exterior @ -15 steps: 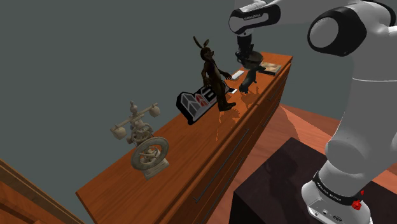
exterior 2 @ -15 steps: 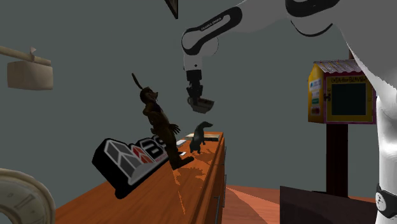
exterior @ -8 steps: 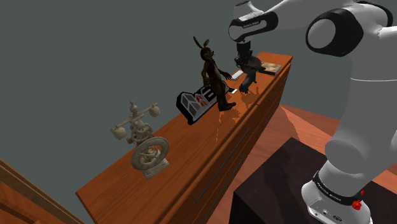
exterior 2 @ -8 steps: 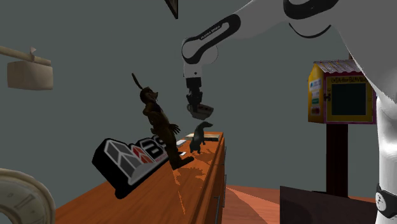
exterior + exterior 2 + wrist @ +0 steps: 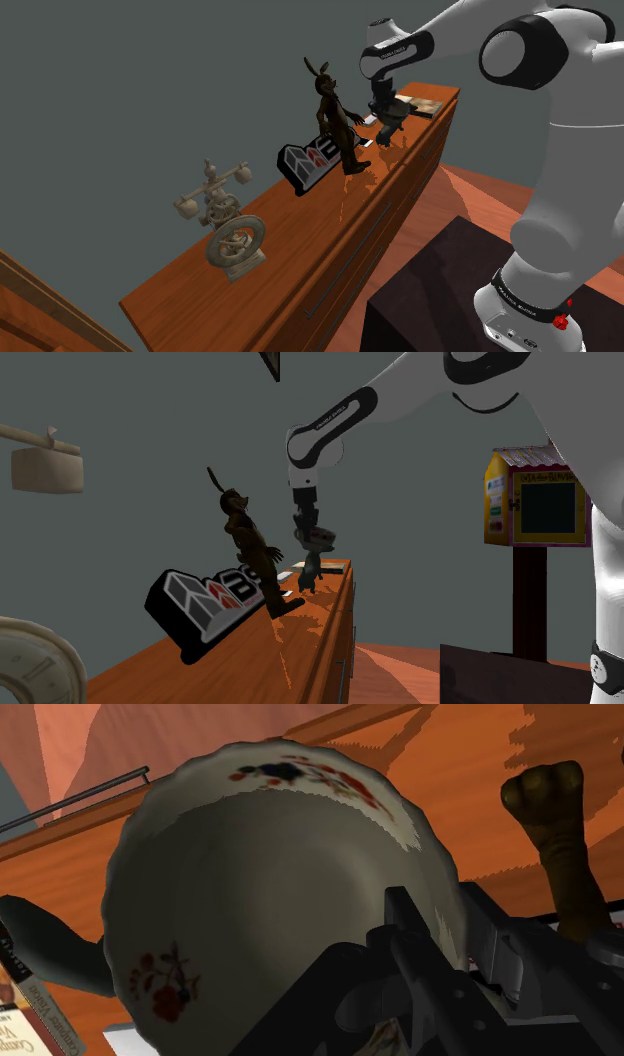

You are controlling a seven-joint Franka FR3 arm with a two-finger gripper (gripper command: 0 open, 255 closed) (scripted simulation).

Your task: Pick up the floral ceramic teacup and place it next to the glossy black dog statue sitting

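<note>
The black end effector [image 5: 445,939] is clamping the rim of the white flower-painted teacup [image 5: 270,904], hovering just above the glossy black sitting dog statue [image 5: 312,574] on the reddish-brown wooden worktop [image 5: 300,250].

The arm [image 5: 565,170] is glossy white with rounded links and dark grey joint bands. Small lettering [image 5: 395,45] marks the forearm, a red button [image 5: 562,322] sits near the base, and the gripper [image 5: 318,538] is matte black.
</note>
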